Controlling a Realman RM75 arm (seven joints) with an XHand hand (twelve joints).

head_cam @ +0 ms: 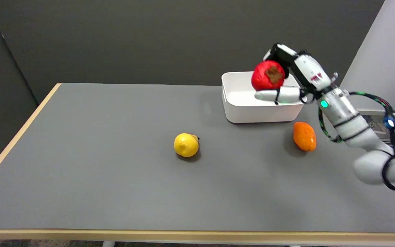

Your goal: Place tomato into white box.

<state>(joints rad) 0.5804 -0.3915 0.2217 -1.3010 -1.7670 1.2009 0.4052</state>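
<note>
A red tomato (268,75) with a brown stem patch is held in the air by my right hand (288,77). Black fingers curl over its top and a white finger lies under it. The tomato hangs above the open white box (238,106), over the box's right half. The box stands at the table's far right side and the part of its inside that shows holds nothing. The arm reaches in from the lower right.
A yellow lemon-like fruit (186,144) lies near the table's middle. An orange fruit (304,136) lies just in front of the box's right corner, below my forearm. The grey table (98,171) has a wooden edge along the left and front.
</note>
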